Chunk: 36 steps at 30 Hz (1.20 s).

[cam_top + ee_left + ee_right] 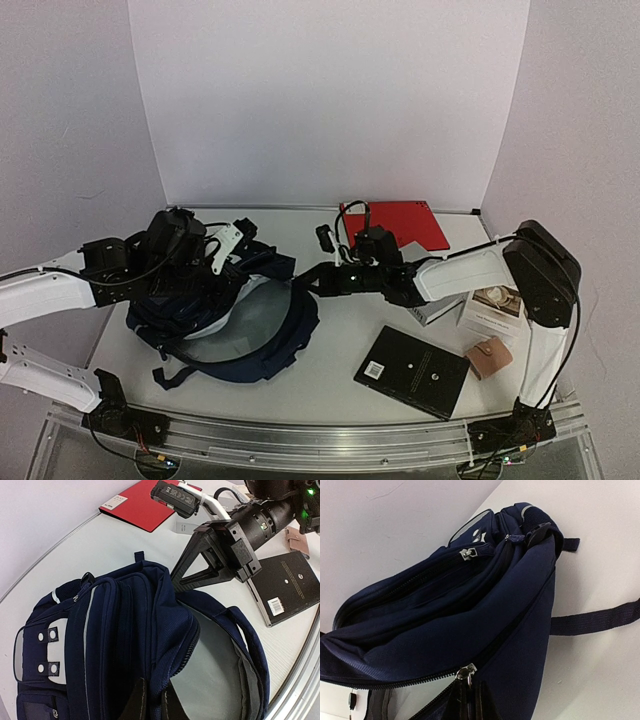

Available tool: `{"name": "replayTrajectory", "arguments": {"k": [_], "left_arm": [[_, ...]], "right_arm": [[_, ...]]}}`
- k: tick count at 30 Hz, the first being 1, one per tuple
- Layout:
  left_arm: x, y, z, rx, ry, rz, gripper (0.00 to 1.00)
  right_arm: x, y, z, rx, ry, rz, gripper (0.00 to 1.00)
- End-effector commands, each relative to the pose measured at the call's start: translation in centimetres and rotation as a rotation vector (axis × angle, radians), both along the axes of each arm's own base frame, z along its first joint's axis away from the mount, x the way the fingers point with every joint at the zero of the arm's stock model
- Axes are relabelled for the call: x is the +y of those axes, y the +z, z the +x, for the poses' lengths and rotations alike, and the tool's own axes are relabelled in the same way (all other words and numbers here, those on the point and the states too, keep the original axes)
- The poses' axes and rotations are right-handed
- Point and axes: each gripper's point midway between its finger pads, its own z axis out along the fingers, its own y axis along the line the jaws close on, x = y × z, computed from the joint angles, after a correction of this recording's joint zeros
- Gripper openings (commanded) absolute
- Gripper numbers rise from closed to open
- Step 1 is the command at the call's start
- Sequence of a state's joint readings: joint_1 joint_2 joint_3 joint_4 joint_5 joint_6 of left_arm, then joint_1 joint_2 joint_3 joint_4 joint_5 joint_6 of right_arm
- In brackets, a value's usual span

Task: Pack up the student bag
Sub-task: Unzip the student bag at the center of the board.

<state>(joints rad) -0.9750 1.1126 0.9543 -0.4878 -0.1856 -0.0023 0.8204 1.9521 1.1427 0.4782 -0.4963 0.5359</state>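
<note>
**Bag being unzipped, loading not begun**

Left gripper [152, 701], arm reaching in from nine o'clock with the wrist tipped down, had its fingers pressed together on one rim of the large dark navy fabric backpack [235, 325]. The backpack lay on its side at seven o'clock on the white table [335, 345], grey lining [215, 665] showing. Right gripper [469, 700], arm stretched low from three o'clock, pinched a metal zipper pull [466, 670].

Judged step: unzipping the backpack. The next move calls for one gripper to let go and fetch the flat black book [412, 372] at five o'clock or the thin red folder [400, 222] at one o'clock.
</note>
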Motion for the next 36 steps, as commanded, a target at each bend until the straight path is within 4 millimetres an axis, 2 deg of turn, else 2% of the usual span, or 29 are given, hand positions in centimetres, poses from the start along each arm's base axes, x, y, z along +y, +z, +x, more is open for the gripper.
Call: {"name": "replayTrajectory", "arguments": {"k": [1, 8, 14, 17, 25, 29, 36], "left_arm": [[-1.3, 8.2, -0.5, -0.075, -0.071, -0.164, 0.0], [-2.2, 11.1, -1.7, -0.058, -0.175, -0.174, 0.0], [-2.7, 13.4, -2.5, -0.067, -0.245, -0.214, 0.0], [-2.9, 14.1, -2.7, -0.066, -0.271, -0.223, 0.0], [-3.8, 14.6, -2.9, -0.039, -0.329, -0.224, 0.0], [-4.2, 14.8, -3.1, -0.03, -0.355, -0.237, 0.0], [-4.4, 15.0, -3.3, -0.026, -0.369, -0.252, 0.0]], "right_arm": [[0.3, 0.5, 2.5, -0.045, -0.035, -0.023, 0.0], [1.7, 0.5, 3.8, -0.04, 0.121, 0.04, 0.0], [1.3, -0.6, 5.5, -0.011, 0.179, 0.068, 0.0], [1.9, -0.7, 5.2, -0.005, 0.256, 0.095, 0.0], [3.2, -1.7, 6.3, 0.005, 0.275, 0.109, 0.0], [3.6, -3.1, 7.5, 0.016, 0.236, 0.095, 0.0], [4.0, -3.7, 9.2, -0.004, 0.175, 0.08, 0.0]]}}
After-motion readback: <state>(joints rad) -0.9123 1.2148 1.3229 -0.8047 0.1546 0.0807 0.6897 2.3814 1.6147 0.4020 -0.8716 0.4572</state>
